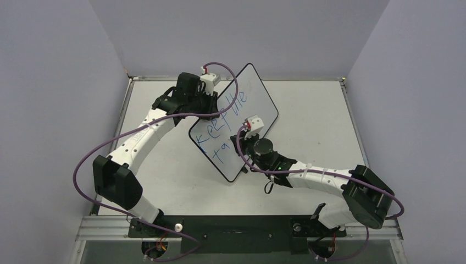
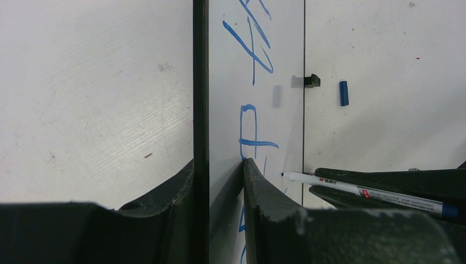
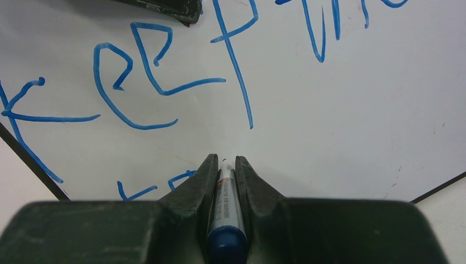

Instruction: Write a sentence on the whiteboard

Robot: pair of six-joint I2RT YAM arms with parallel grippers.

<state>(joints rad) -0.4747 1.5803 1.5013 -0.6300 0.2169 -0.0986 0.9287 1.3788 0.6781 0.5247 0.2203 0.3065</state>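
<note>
Left gripper (image 2: 218,168) is clamped on the left edge of the large white rectangular whiteboard (image 1: 258,96) with rounded corners and a thin black rim, one finger on the back and one on the writing face. The board sits mid-table, turned diagonally on the pale grey table (image 1: 313,110).

Right gripper (image 3: 223,162) is closed on a slim white marker pen (image 3: 225,203) with a blue end, barrel running between the fingers, tip pointing away at the board. The tip is right at the surface, below the "p"; I can't confirm contact.

The blue handwritten sentence (image 3: 165,82) reads "keep the" on the top line. The second line is only a few letters, starting with "t", and my fingers partly hide it.

In the left wrist view, a small blue cap (image 2: 344,93) lies on the table just beyond the board's far edge, near a small black foot (image 2: 311,81).
</note>
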